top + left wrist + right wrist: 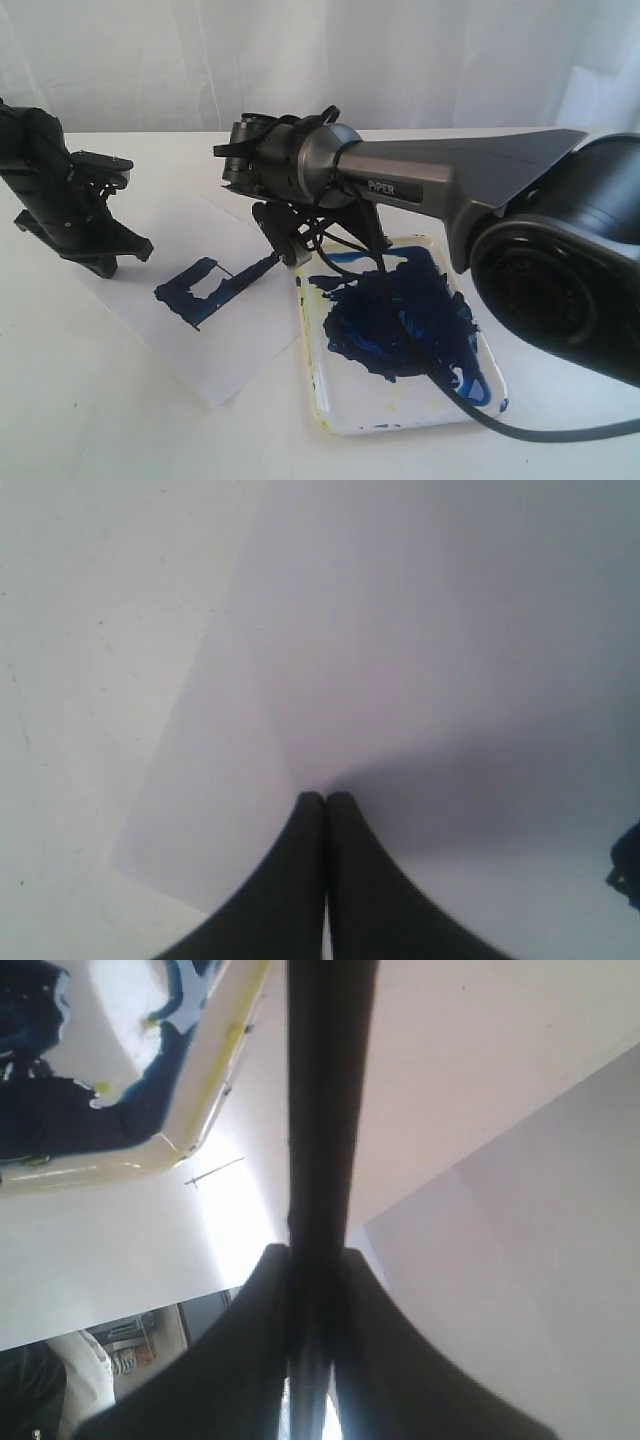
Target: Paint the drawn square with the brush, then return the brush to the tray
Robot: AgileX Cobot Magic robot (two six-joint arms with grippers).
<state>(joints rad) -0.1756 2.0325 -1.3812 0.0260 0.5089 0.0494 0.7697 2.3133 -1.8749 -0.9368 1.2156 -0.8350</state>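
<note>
Exterior view, right gripper [285, 250]: I am clamping the brush [250, 275] between my fingers, with its tip lying on the drawn square [197, 288].
Exterior view, drawn square: it is showing dark blue along its edges and a white patch inside, so I am judging the painting part done. It is sitting on the paper sheet [200, 350], just beside the tray [312, 375].
Exterior view, left gripper [108, 265]: it is resting at the far side of the sheet, apart from the square.
Exterior view, risk: my black cable [440, 385] is running across the tray's blue blotch. If it is sagging into the wet paint, it could be dragging blue onto the table.
Left wrist view, left gripper [325, 798]: my fingers are meeting with nothing between them, above the paper sheet [420, 660]. I cannot tell whether they are pressing on it.
Left wrist view, risk: an unpinned sheet could be sliding under my strokes and smearing paint past the outline.
Right wrist view, right gripper [312, 1255]: my fingers are closing tight around the brush [325, 1110] handle. The tray [215, 1070] corner is lying near, but the bristles are out of view.
Right wrist view, risk: the thin handle could be pivoting in my grip. On the way back, a swinging tip could be missing the rim and dripping on the table.
</note>
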